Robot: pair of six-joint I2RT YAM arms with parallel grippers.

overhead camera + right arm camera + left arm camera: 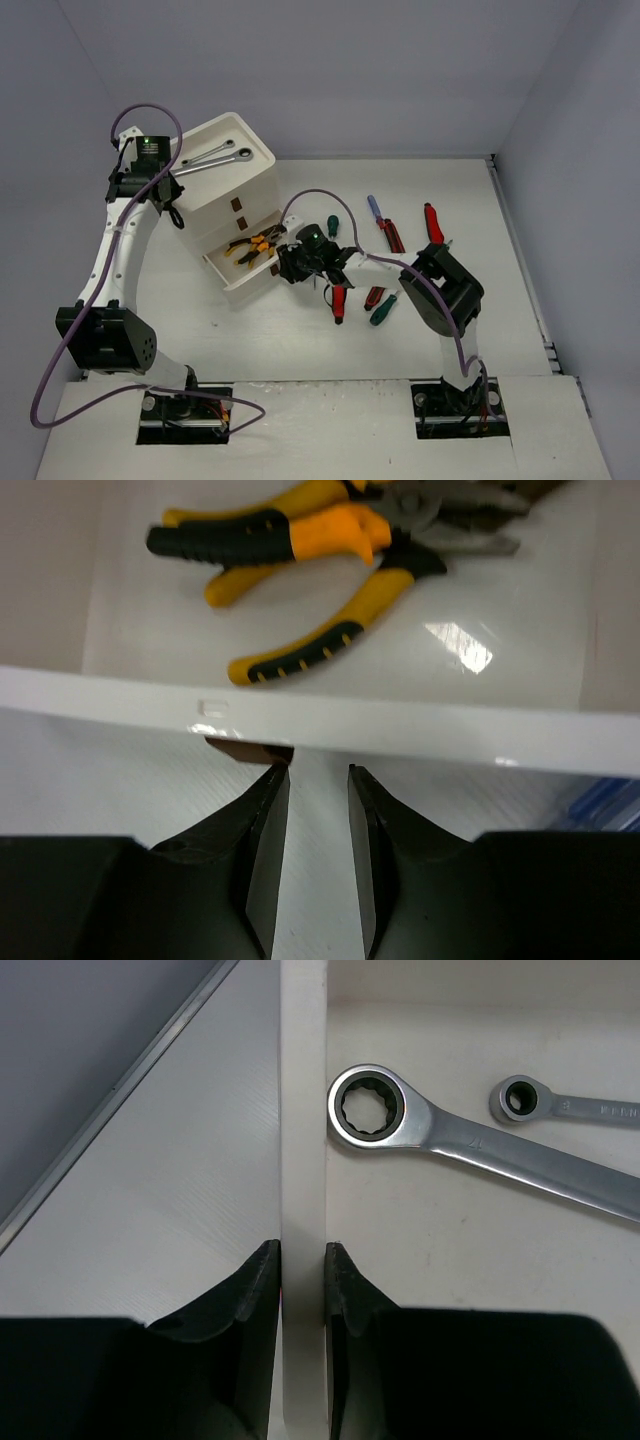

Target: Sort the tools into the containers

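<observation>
On the white table (300, 345), green-handled screwdrivers (383, 311) lie unsorted; yellow-black pliers (300, 540) are drawered. The white plastic drawer box (303, 1110) is pinched at its rim by the left gripper (303, 1260); the right gripper (318, 780) is slightly parted, empty.

The larger wrench (500, 1155) and the smaller wrench (580, 1108) run off the left wrist view's right edge.

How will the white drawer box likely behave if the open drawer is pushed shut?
The box looks like tall, thin plastic, so it may slide or tip; the left gripper pinching its tray rim probably steadies it. The drawer carries several pliers, so it likely pushes heavier than it looks.
</observation>
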